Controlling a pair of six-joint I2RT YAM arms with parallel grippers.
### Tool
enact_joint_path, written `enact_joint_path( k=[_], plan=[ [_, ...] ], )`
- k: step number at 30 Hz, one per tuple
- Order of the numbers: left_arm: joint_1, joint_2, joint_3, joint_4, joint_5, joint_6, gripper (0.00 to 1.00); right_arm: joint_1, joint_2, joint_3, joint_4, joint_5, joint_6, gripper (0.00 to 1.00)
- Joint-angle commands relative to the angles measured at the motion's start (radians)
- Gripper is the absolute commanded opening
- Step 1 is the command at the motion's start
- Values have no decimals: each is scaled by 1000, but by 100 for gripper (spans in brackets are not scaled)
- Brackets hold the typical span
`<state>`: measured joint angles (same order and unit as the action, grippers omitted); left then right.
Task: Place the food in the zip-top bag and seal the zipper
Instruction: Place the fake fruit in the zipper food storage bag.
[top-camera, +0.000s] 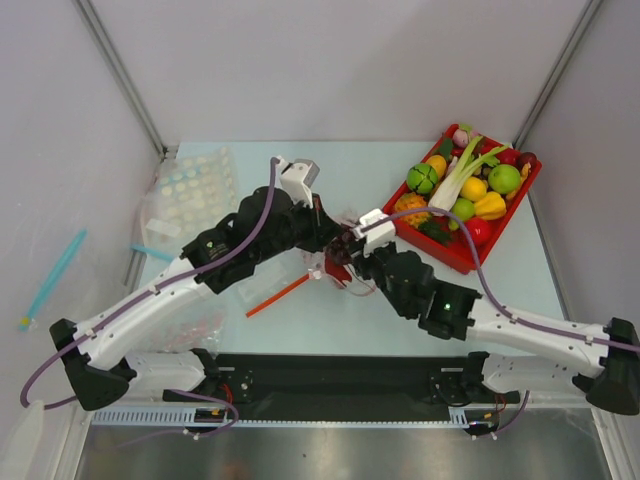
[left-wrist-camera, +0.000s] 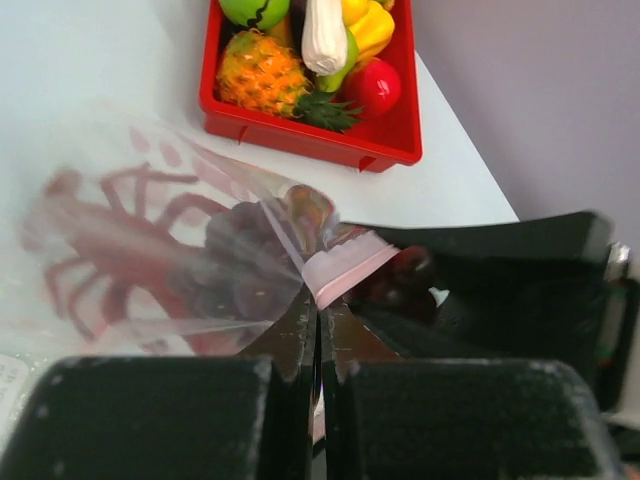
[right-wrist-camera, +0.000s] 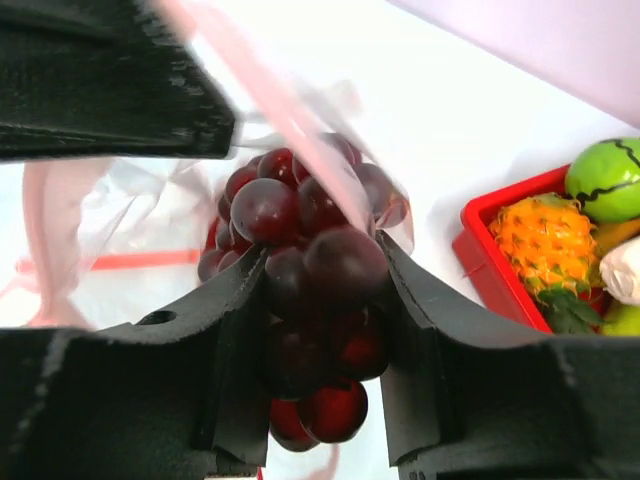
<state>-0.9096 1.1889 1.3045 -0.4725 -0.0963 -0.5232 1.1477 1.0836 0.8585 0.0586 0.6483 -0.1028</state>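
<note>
The clear zip-top bag (left-wrist-camera: 150, 210) hangs between both grippers above the table (top-camera: 300, 330). My left gripper (left-wrist-camera: 318, 305) is shut on the bag's mouth edge, at the pale pink zipper (left-wrist-camera: 345, 265); in the top view it (top-camera: 328, 238) is at mid-table. The red crayfish (left-wrist-camera: 95, 250) shows through the plastic, inside the bag. My right gripper (right-wrist-camera: 323, 250) is shut on the dark purple grape bunch (right-wrist-camera: 300, 215), whose far end lies against the bag (right-wrist-camera: 120, 200) at its mouth. In the top view the right gripper (top-camera: 346, 250) almost touches the left. I cannot pick out a red ball-like fruit in the bag.
A red tray (top-camera: 452, 262) of several toy fruits and vegetables stands at the right, close behind the right gripper, and shows in both wrist views (left-wrist-camera: 300, 135) (right-wrist-camera: 480, 250). A dotted clear bag (top-camera: 195, 185) lies at the back left. A blue strip (top-camera: 55, 272) lies off the table's left side.
</note>
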Motion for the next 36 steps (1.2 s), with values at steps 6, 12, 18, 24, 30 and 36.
enact_joint_path(
  k=[6,12,18,24,30,36],
  plan=[
    [14,-41,1,126,15,-17,2,-63,-290,-163,175,-111,95,18],
    [20,-38,-8,173,122,-60,2,-66,-164,-149,204,-242,86,16],
    [20,-74,-13,169,113,-61,2,-28,28,-13,50,-127,21,46],
    [44,-95,-50,169,29,-43,3,-42,-62,-45,50,-208,52,89],
    [109,-95,-103,209,-13,-57,3,-124,-154,-56,12,-341,139,91],
    [150,-130,-166,242,-88,-64,5,-178,-151,-26,-43,-458,204,81]
  ],
)
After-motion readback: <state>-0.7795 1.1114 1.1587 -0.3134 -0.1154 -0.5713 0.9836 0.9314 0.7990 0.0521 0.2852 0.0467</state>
